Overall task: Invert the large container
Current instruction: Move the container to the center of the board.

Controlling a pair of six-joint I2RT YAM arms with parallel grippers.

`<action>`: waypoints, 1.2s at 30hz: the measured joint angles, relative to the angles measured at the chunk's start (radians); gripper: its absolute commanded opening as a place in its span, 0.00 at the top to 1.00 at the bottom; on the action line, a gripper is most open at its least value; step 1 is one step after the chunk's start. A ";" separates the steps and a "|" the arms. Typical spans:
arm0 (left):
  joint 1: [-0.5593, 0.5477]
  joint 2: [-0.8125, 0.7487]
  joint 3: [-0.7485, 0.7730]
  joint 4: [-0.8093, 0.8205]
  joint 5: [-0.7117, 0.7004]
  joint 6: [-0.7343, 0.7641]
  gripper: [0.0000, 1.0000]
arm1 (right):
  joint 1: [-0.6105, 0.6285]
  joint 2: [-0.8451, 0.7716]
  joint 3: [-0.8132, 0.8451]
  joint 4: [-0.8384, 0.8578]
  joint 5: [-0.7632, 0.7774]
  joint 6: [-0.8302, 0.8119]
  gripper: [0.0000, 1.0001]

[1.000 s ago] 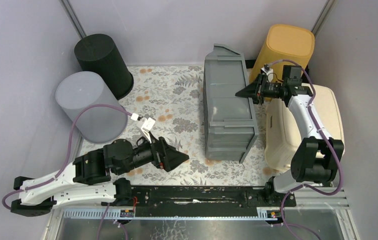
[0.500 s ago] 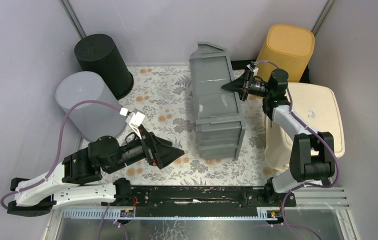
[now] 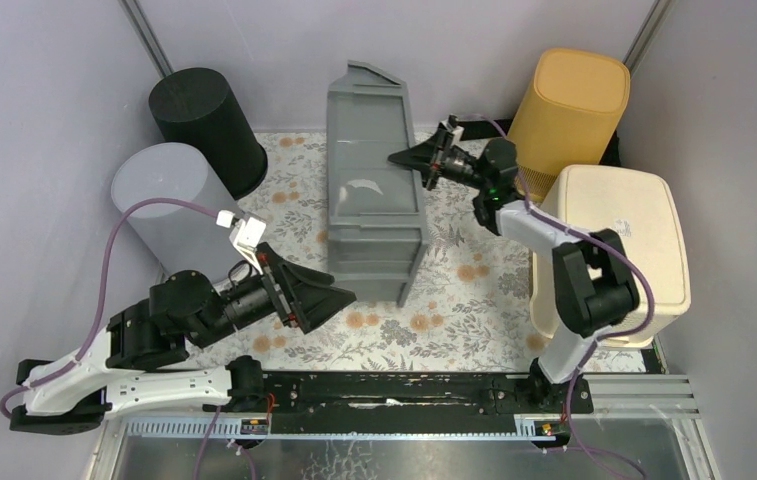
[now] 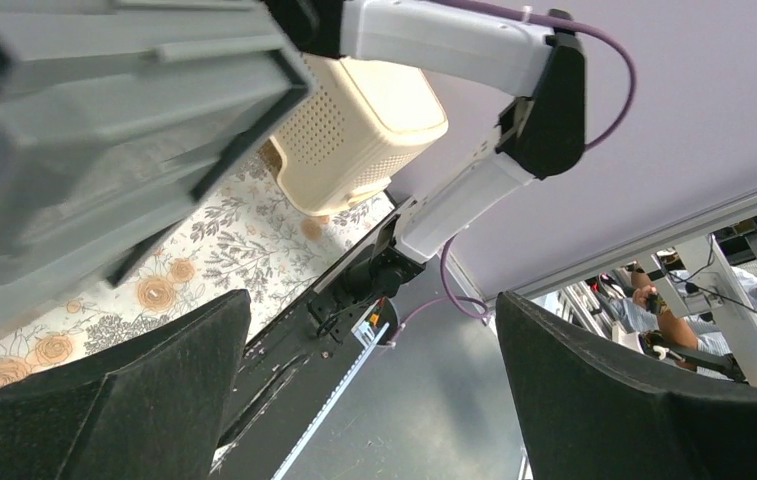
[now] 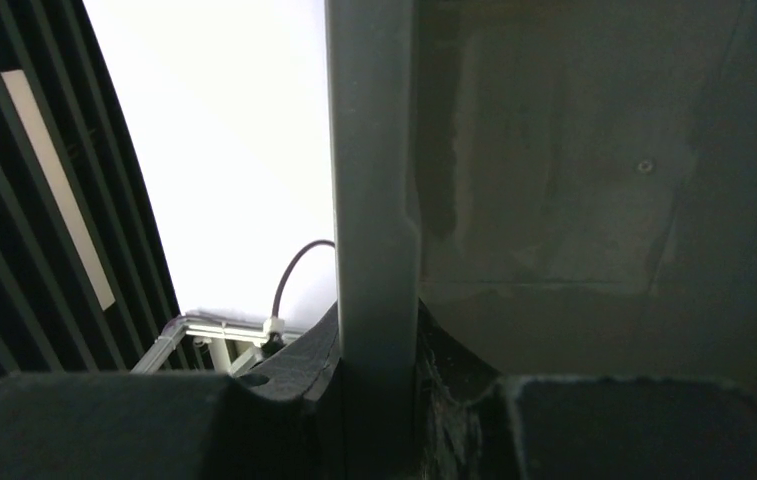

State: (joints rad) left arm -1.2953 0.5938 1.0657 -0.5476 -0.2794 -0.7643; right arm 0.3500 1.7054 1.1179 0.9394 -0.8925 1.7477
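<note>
The large grey plastic container (image 3: 374, 200) is held up over the middle of the flowered tabletop (image 3: 454, 300), closer to the far edge. Its long axis runs from the near edge to the far edge, leaning slightly left at the far end. The notched, scooped end points at the far edge and the ribbed, stepped end at the near edge, with a broad smooth face turned upward. I cannot tell which way its opening faces.

The right gripper (image 3: 416, 160) is clenched on the container's right-hand wall, the thin grey edge pinched between its pads in the right wrist view. The left gripper (image 3: 339, 300) is spread wide and holds nothing, just beside the container's near left corner.

At the far left corner stand a black cylinder (image 3: 204, 125) and a frosted grey cylinder (image 3: 169, 205). Along the right edge are a yellow plastic bin (image 3: 566, 110) and a cream plastic bin (image 3: 614, 250).
</note>
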 measured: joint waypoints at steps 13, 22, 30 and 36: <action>0.000 -0.009 0.090 -0.016 -0.008 0.019 0.00 | 0.233 0.397 0.233 0.297 0.337 0.055 1.00; 0.000 0.000 0.117 -0.017 -0.018 0.027 0.00 | 0.302 0.580 0.406 0.409 0.463 0.106 1.00; 0.000 0.025 0.117 -0.018 -0.021 0.027 0.00 | 0.285 0.546 0.254 0.515 0.471 0.129 0.81; 0.000 0.044 0.117 -0.018 -0.021 0.027 0.00 | 0.267 0.452 0.111 0.528 0.453 0.090 0.70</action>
State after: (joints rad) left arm -1.2953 0.6376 1.1828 -0.5652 -0.3000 -0.7368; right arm 0.6174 2.1571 1.2289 1.4677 -0.4393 1.8378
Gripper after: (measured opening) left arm 0.997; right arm 0.268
